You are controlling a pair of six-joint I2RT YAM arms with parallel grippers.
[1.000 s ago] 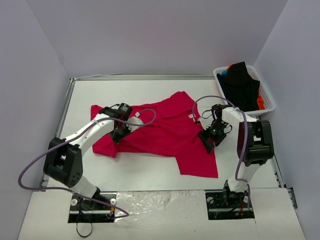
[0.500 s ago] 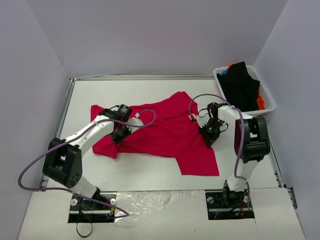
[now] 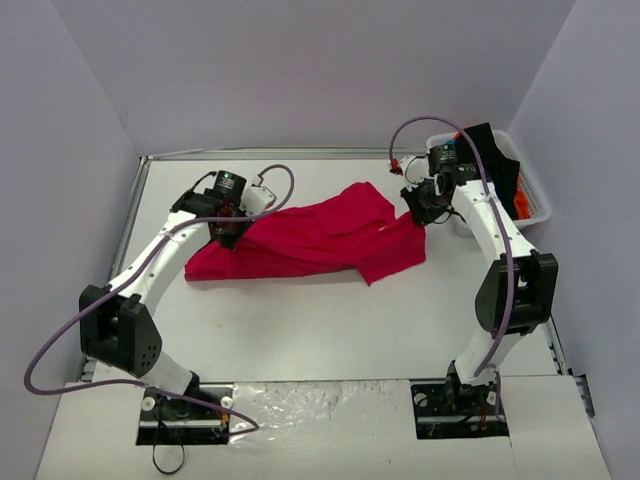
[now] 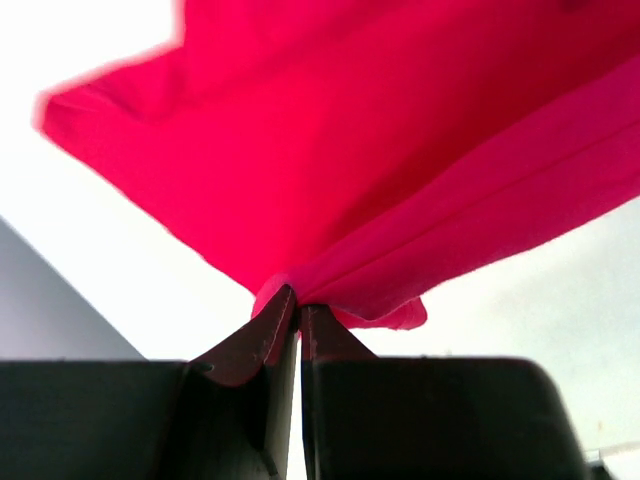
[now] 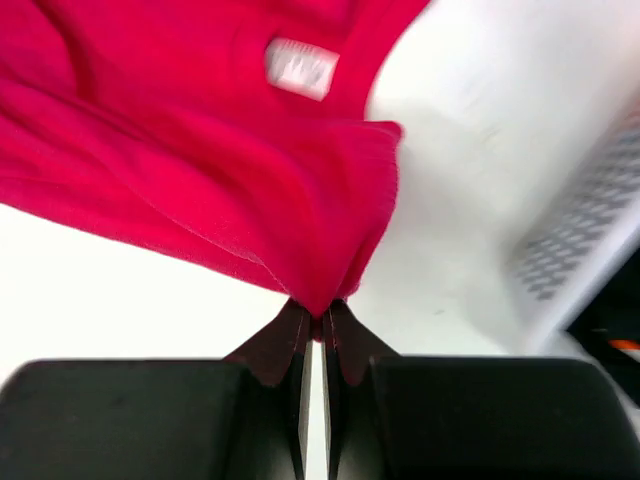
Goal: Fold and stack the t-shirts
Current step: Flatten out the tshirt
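The crimson-red t-shirt [image 3: 320, 235] hangs stretched between my two grippers over the middle of the table, its lower part still resting on the surface. My left gripper [image 3: 228, 222] is shut on a pinch of its left edge, and that bunched cloth [image 4: 340, 300] shows at the fingertips of the left gripper [image 4: 298, 300]. At the shirt's right end, my right gripper [image 3: 420, 215] is shut on a fold of red cloth. In the right wrist view the right gripper [image 5: 320, 318] pinches that fold, with the white neck label [image 5: 302, 67] above it.
A white slatted basket [image 3: 541, 210] stands at the far right, holding a black shirt [image 3: 485, 170] with orange [image 3: 521, 205] and blue [image 3: 447, 145] cloth showing. Its wall [image 5: 590, 215] is close beside the right gripper. Grey walls enclose the table.
The right gripper closed on the shirt. Both grippers then rose and moved toward the far side, lifting the near part of the shirt off the table and bunching it into a narrower band.
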